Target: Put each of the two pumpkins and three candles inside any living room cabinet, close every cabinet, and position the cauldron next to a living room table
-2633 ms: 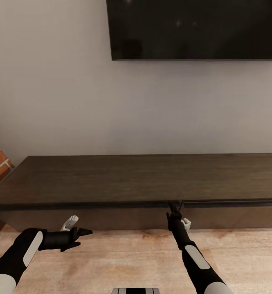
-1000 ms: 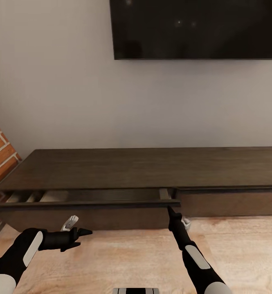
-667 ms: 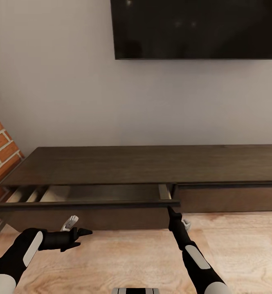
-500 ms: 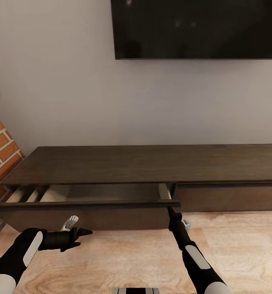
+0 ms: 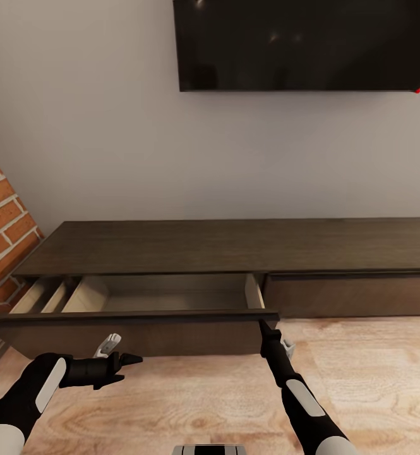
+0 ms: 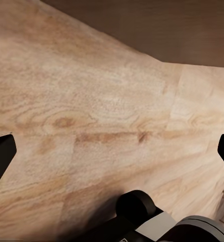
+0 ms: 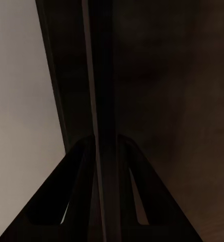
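While the left drawer of the cabinet (image 5: pixel 235 243) stands pulled out across the lower left of the head view, nothing sits in it yet: its pale beige inside, split by dividers toward the left end, looks bare. No pumpkin, candle or cauldron is in sight, so by my reading only the opening step is done; fetching and stowing all five pieces, shutting the drawers and placing the cauldron by a table remain. Cabinet itself: long, low, dark-brown wood, flat bare top, running across mid-frame against the grey wall under a black wall screen (image 5: pixel 304 44); right drawer front flush and shut. Right gripper (image 5: pixel 264 323) sits at the right end of the open drawer front, and the right wrist view shows its jaws clenched on that thin dark top edge. Left gripper (image 5: pixel 132 359) hangs low over the wood floor (image 5: pixel 222 392), lower left, jaws released and spread wide, holding nothing. Brick wall (image 5: pixel 1 221) at left edge.
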Robot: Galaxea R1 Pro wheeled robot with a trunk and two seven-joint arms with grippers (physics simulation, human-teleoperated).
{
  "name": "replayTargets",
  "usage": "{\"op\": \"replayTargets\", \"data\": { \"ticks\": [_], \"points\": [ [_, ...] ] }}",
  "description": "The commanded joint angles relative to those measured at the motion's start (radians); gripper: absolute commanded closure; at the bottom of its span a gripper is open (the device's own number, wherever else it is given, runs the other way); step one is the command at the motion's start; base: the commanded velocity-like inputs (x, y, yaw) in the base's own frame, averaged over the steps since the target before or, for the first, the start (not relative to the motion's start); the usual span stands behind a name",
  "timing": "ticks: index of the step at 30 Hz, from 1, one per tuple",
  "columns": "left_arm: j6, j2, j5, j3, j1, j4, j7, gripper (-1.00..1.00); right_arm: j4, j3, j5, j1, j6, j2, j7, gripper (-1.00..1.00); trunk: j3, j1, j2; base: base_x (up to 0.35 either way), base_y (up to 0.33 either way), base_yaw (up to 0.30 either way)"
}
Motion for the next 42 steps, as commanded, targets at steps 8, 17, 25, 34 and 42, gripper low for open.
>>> {"op": "replayTargets", "data": {
  "ticks": [8,17,25,34,42],
  "points": [
    [0.000,0.000,0.000,0.000,0.000,0.000,0.000,-1.00,0.000,0.006,0.004,0.000,0.003,0.000,0.008,1.00,0.000,0.000,0.000,-0.097,0.000,0.000],
    [0.001,0.000,0.001,0.000,0.000,0.000,0.000,-1.00,0.000,0.006,0.003,0.000,0.003,0.000,0.008,1.00,0.000,0.000,0.000,-0.086,0.000,0.000],
    [0.000,0.000,0.001,0.000,0.000,0.000,0.000,-1.00,0.000,0.006,0.004,0.000,0.003,0.000,0.008,1.00,0.000,0.000,0.000,-0.080,0.000,0.000],
    [0.000,0.000,0.001,0.001,0.000,0.000,0.000,-1.00,0.000,0.006,0.004,0.000,0.003,0.000,0.008,1.00,0.000,0.000,0.000,-0.079,0.000,0.000],
    [0.000,0.000,0.001,0.001,0.000,0.000,0.000,-1.00,0.000,0.006,0.004,0.000,0.003,0.000,0.008,1.00,0.000,0.000,0.000,-0.092,0.000,0.000]
  ]
}}
